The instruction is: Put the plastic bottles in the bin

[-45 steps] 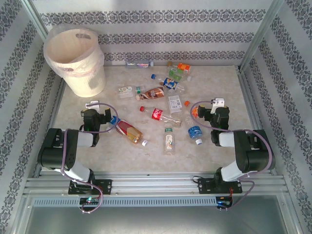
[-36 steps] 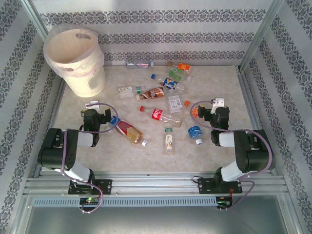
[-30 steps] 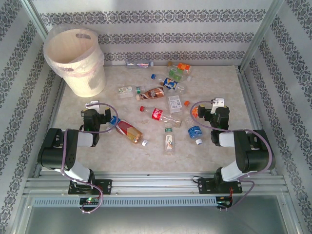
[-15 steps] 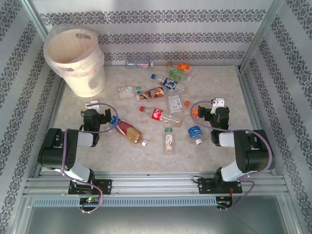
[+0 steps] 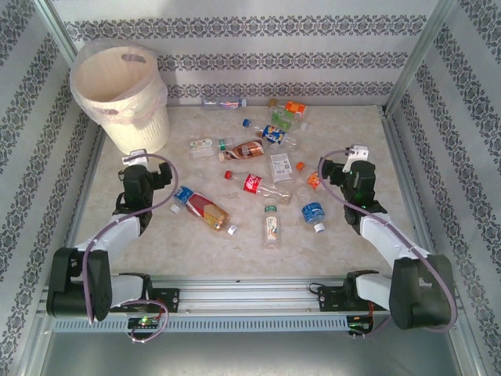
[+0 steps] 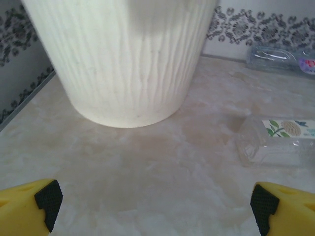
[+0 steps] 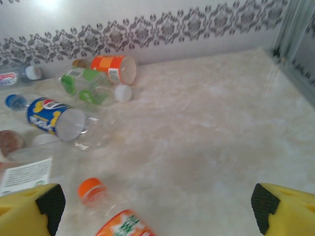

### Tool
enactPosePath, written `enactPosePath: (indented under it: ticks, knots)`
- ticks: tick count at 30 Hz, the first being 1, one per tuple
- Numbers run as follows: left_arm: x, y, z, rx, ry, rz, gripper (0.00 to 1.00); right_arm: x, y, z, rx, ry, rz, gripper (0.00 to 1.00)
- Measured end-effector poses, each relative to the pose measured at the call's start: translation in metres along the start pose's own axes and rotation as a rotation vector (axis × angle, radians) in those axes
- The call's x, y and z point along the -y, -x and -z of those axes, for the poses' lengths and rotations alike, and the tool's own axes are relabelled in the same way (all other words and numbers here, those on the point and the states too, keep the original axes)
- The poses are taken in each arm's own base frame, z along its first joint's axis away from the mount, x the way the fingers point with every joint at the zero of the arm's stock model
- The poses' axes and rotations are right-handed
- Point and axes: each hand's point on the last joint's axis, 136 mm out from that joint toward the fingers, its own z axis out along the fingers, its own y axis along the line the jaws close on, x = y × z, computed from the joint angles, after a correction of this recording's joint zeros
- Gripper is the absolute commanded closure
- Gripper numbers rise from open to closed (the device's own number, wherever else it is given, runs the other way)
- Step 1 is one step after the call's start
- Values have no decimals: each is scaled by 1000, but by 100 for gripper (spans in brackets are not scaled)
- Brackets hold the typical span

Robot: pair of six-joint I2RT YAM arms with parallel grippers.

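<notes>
Several plastic bottles lie scattered over the middle of the table, among them a red-labelled one [image 5: 205, 208] and a blue-labelled one [image 5: 313, 211]. The cream bin [image 5: 119, 95] stands at the far left, its ribbed wall [image 6: 123, 59] close ahead in the left wrist view. My left gripper [image 5: 139, 169] [image 6: 155, 206] hangs open just in front of it, nothing between its yellow fingers. A clear bottle with a flower label [image 6: 283, 142] lies to its right. My right gripper [image 5: 344, 168] [image 7: 156, 206] is open and empty, beside an orange-capped bottle [image 7: 113, 219].
Patterned walls and metal rails [image 5: 403, 168] enclose the marble tabletop [image 5: 235, 251]. Blue-labelled [image 7: 54, 118], green-labelled [image 7: 83, 86] and orange-labelled [image 7: 110, 69] bottles lie near the back wall. Another clear bottle [image 6: 278, 56] rests against that wall. Bare floor stretches ahead of the right gripper.
Both arms have risen from their folded pose: the left gripper moved straight up, the right gripper moved straight up too. Both stayed open. The bottles have not moved.
</notes>
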Motion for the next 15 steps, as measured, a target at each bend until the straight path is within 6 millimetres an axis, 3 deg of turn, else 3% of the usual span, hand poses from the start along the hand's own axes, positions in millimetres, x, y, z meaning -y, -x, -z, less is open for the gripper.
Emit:
enactPosePath:
  ticks: [4,7,15]
  knots:
    - [-6,10,11,-18,34,130,0,-15,-19,13,-146,1,-97,2]
    - [-10,11,18,-44,63,238,0,-20,-51,24,-286,-14,-138,2]
    - [-28,-22,34,-213,196,415,0,-40,-129,51,-579,-44,-49,2]
